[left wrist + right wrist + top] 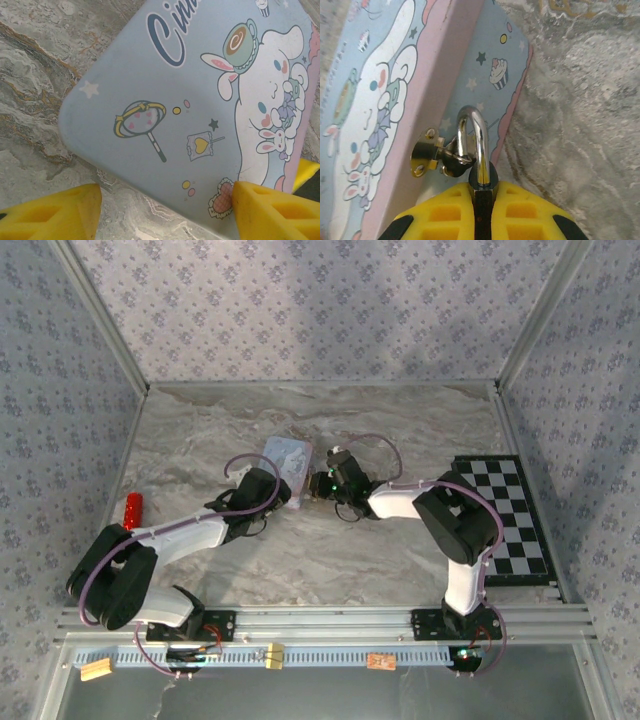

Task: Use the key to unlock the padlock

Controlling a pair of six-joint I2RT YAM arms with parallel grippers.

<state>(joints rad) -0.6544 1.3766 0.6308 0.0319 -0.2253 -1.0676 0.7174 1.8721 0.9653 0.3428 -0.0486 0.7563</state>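
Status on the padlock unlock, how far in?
Done: right tool is shut on the padlock body. In hand: left tool sits open around the tin corner. Left: shackle is looped through the hasp, so taking the open padlock off remains.

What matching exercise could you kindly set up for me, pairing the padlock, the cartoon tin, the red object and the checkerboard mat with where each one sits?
Things:
1. padlock
2. cartoon tin
3. red object
4. checkerboard mat

Places:
A. by the right edge of the table
B. its corner inside the open left gripper
C. by the table's left edge
D. clamped in the shut right gripper, shackle through the tin's hasp

Pairs: 1-D, 2-B, 3-C, 4-A
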